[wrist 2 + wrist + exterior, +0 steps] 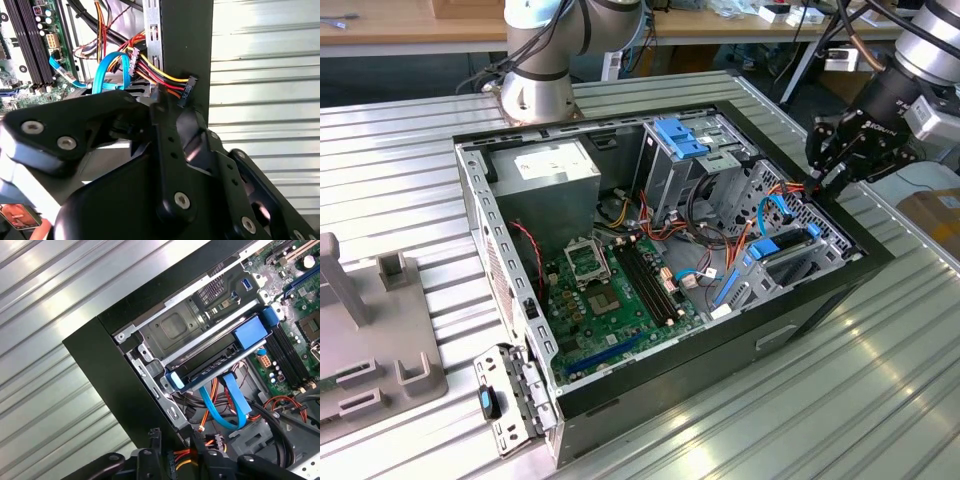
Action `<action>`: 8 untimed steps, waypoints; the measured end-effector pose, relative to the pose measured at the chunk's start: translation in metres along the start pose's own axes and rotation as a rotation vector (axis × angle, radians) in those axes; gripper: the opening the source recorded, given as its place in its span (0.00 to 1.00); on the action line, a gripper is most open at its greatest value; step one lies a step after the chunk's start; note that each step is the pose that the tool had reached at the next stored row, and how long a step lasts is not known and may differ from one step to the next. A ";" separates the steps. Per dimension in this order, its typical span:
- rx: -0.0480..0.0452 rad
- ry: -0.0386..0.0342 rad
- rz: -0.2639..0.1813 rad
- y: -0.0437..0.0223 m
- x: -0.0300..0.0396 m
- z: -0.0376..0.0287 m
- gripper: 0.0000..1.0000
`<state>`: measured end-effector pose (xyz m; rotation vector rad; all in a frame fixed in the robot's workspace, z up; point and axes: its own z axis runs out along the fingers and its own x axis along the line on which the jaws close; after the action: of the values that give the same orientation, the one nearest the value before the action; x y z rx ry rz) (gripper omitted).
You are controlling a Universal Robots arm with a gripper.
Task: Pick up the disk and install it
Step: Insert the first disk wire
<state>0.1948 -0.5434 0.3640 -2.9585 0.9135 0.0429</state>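
Installation looks mostly done, by our reading: the disk (212, 365) sits in its blue carrier inside the drive bay at the corner of the computer case (700, 365), close to the gripper (828, 170) and not in its grasp. The gripper hovers at the case's black wall, by the rim nearest the bay, and it is partly open, though we cannot tell whether it is closing. Right at its tip, in the second wrist view, hangs a black power connector (187, 90) on red, yellow and orange wires. A blue data cable (220, 410) loops between the disk and the gripper. We cannot see whether either is plugged into the disk, so cabling may be what remains. The case rests on the ribbed metal counter (880, 400).
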 end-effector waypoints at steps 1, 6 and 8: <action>-0.0001 0.0001 0.000 0.0000 0.0001 0.0000 0.29; 0.0030 0.0032 0.000 0.0000 0.0001 0.0001 0.29; 0.0133 0.0185 -0.001 0.0002 -0.0002 0.0000 0.29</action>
<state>0.1946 -0.5435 0.3640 -2.9521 0.9105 0.0093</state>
